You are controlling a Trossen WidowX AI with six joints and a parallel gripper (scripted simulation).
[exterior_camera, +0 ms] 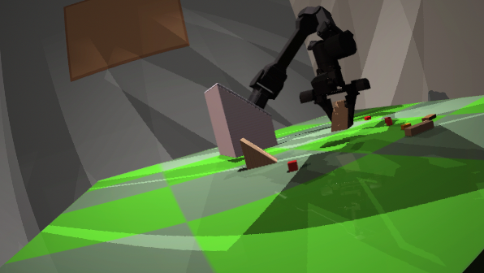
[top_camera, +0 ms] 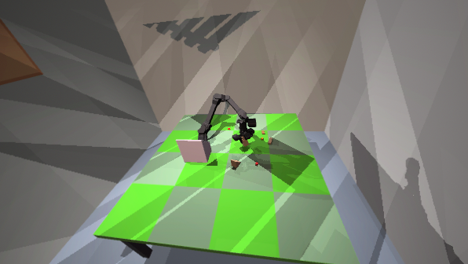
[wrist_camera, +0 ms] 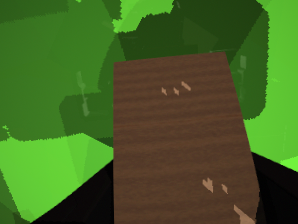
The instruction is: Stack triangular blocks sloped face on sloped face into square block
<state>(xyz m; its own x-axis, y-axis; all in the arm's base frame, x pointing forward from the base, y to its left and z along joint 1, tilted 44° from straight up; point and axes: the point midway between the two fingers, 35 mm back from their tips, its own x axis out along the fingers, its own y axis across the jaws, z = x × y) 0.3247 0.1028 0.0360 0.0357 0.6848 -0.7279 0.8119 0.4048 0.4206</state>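
One wooden triangular block (top_camera: 245, 142) (exterior_camera: 339, 118) (wrist_camera: 175, 125) is held between the fingers of my gripper (top_camera: 244, 138) (exterior_camera: 342, 122) (wrist_camera: 177, 159), which is shut on it. The block hangs a little above the table, its shadow apart below it; its long brown face fills the middle of the wrist view. The other triangular block (top_camera: 235, 164) (exterior_camera: 257, 158) stands on the table, nearer the front, with its sloped face up. Nothing touches it. The held block's far side is hidden.
A large pinkish box (top_camera: 193, 151) (exterior_camera: 252, 122) stands beside the arm's base, behind the standing block. A red cube (top_camera: 257, 163) (exterior_camera: 292, 166) lies near that block. A wooden bar (top_camera: 270, 141) (exterior_camera: 419, 128), an orange piece (top_camera: 262, 138) (exterior_camera: 405, 127) and a small wooden piece (top_camera: 263, 132) (exterior_camera: 429, 118) lie beyond my gripper.
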